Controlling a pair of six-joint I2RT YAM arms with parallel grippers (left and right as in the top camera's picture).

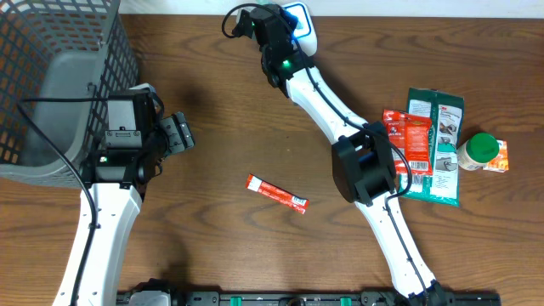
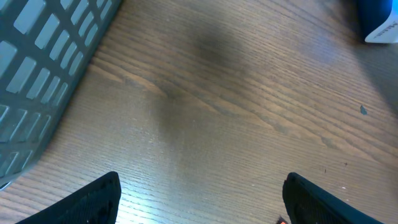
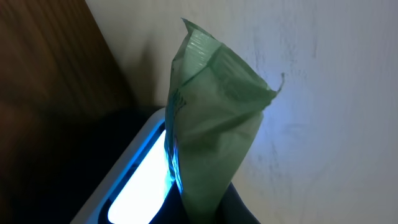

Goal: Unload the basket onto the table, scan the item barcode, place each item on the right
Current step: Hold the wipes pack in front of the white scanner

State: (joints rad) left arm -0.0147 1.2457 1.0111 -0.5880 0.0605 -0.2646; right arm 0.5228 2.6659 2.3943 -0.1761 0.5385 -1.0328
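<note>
Right wrist: right fingers (image 3: 239, 208) clamp green pouch (image 3: 211, 112); left fingers (image 2: 93, 202) open, empty. Present barcode square to lit scanner (image 3: 134, 183).

The green pack (image 1: 446, 170) has a small red mark that looks like "3M". Other print is too small to read.

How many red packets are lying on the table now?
2. A slim red sachet lies near the middle of the table; a wider red packet lies at the right, partly covered by the right arm. Others may be hidden.
</note>
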